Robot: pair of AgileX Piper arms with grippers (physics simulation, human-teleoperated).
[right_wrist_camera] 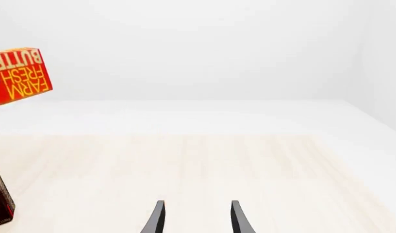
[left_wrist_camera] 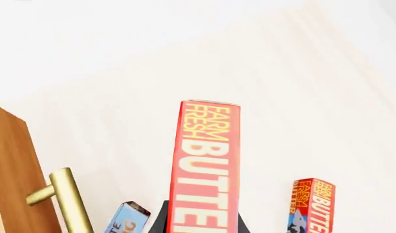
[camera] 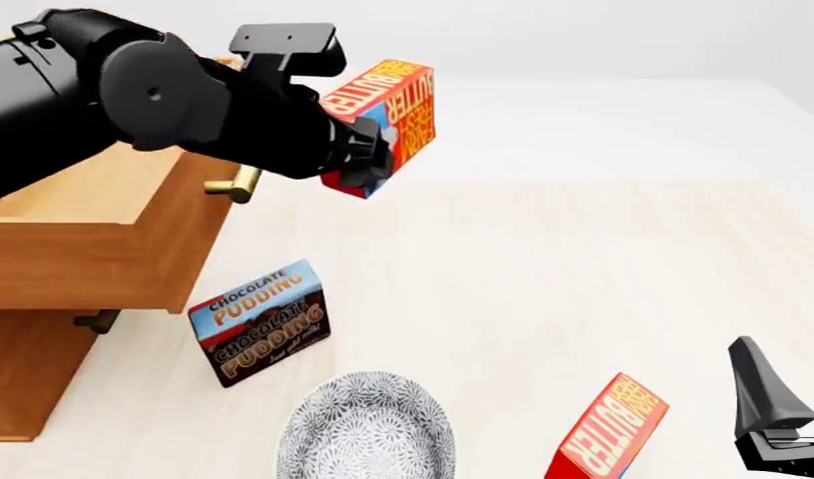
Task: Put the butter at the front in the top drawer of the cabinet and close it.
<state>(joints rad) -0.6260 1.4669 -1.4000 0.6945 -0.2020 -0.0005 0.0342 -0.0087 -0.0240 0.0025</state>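
The butter [camera: 387, 120] is held tight, tilted, in the left end effector [camera: 364, 148], just right of the open top drawer [camera: 108, 235], while the right end effector [right_wrist_camera: 196, 218] is left open.

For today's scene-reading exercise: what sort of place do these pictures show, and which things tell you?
Probably a simulated tabletop test scene, loosely kitchen-like: a plain pale wood table, a wooden cabinet, grocery boxes such as the butter held in the left gripper, and a patterned bowl.

Bright, even, diffuse light — crisp simulator renders, pale washed-out backdrop, only faint soft shadows, no blur.
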